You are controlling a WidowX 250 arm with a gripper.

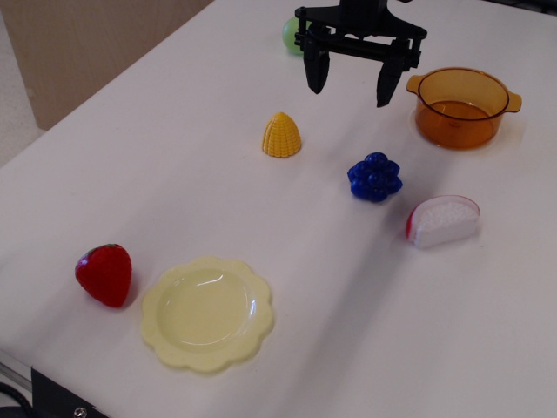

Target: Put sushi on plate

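The sushi [444,220], a half-moon piece with a white grainy face and red-pink rim, lies on the white table at the right. The pale yellow scalloped plate [208,313] sits at the front left and holds nothing. My black gripper [350,80] hangs open and empty above the table at the top centre, well behind and left of the sushi and far from the plate.
A red strawberry [104,274] lies just left of the plate. A yellow corn piece [282,135] and blue grapes [375,177] sit mid-table. An orange translucent pot [461,106] stands at the back right. A green object [292,35] is partly hidden behind the gripper.
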